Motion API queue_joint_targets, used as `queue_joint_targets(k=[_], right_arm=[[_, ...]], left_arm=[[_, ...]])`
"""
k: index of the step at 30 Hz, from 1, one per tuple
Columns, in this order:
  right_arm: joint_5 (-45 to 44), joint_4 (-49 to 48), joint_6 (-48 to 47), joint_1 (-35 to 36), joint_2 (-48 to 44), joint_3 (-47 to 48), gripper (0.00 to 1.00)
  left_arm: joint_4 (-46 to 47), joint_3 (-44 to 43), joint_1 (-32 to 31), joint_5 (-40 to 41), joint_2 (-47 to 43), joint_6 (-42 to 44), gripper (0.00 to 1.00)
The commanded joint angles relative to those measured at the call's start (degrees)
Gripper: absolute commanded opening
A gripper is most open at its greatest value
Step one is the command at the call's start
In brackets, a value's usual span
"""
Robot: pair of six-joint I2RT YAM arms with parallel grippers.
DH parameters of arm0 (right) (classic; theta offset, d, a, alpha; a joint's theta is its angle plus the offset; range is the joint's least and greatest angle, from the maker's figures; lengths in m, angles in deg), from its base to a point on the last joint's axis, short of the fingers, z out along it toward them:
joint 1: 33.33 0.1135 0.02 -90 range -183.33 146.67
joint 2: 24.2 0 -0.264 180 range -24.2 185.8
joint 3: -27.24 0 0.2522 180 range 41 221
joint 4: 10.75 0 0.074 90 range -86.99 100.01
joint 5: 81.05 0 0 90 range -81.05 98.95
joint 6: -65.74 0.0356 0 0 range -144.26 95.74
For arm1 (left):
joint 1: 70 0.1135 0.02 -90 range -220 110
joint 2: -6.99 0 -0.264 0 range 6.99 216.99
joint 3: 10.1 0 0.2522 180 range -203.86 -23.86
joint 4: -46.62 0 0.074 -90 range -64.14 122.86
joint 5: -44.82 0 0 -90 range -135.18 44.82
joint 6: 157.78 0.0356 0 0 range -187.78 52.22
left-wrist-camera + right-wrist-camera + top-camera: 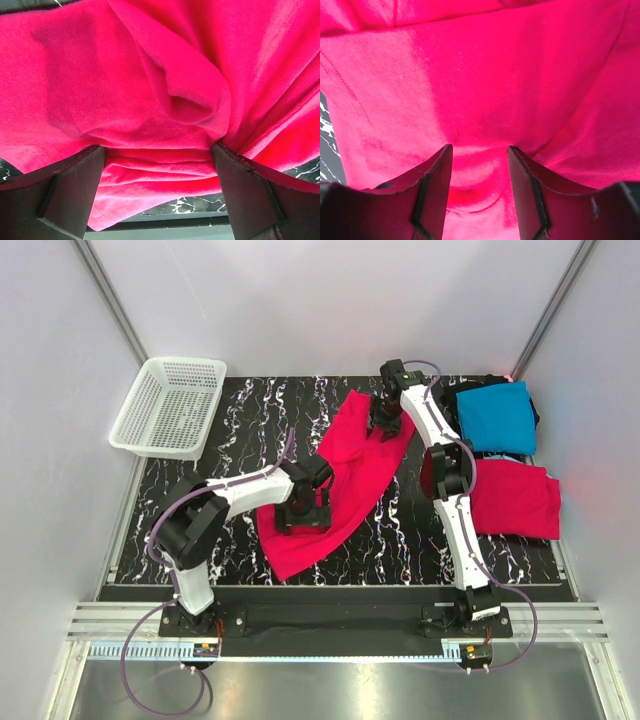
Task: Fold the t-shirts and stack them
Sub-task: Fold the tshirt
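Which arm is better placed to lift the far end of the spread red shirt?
Right. The right pincer stands on the far end of the spread red shirt, cloth between its fingers; the left pincer sits over the shirt's nearer half, open.

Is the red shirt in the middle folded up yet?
Not yet. The middle red shirt lies loose and wrinkled, slanting across the table, with bunched creases in the left wrist view.

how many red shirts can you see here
2. One rumpled pinkish-red cloth t-shirt lies spread in the centre. One folded pinkish-red cloth t-shirt sits at the right edge. Another could be hidden under the folded turquoise-blue cloth t-shirt behind it.
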Motion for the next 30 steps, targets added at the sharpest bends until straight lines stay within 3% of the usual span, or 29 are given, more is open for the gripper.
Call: queue_joint_targets(k=[1,6,11,16,19,21,22,23,26,30], right_arm=[[-0.15,-1.49,-2.74,0.42,0.47,0.17,0.54],[-2.19,-6.51,-5.55,0.42,-8.75,-6.95,0.57],[-2.27,-9.59,-7.39,0.42,-15.6,-8.28,0.62],[-2.71,-11.08,-7.93,0.42,-19.04,-8.54,0.64],[-1.75,-11.26,-6.7,0.42,-23.25,-14.05,0.62],[-1.04,-13.36,-4.77,0.94,-29.48,-24.93,0.61],[-1.3,-18.15,-2.93,1.12,-32.47,-30.2,0.61],[-0.09,-21.77,-2.31,1.56,-39.37,-42.17,0.61],[2.98,-32.43,1.29,2.79,-50.82,-60.41,0.6],[5.72,-33.58,2.79,5.51,-58.14,-70.83,0.59]], left_arm=[[1.75,1.9,-0.86,-3.57,-0.53,-1.64,0.96],[1.67,-1.26,-0.59,3.81,-4.05,0.02,0.98],[2.8,-6.97,1.16,9.61,-7.3,3.01,0.99],[5.53,-10.75,4.94,9.71,-8.1,5.91,0.99],[6.15,-13.83,6.96,6.65,-6.61,8.81,0.99],[5.89,-18.02,8.19,2.42,-2.76,13.02,0.99],[5.45,-19.97,8.63,1.46,-0.82,14.17,0.99],[4.58,-21.64,9.33,-1.08,1.03,16.35,0.99],[3.6,-27.88,10.48,-4.51,7.1,18.39,0.99],[3.43,-36.4,11.71,-10.05,13.95,20.32,0.99]])
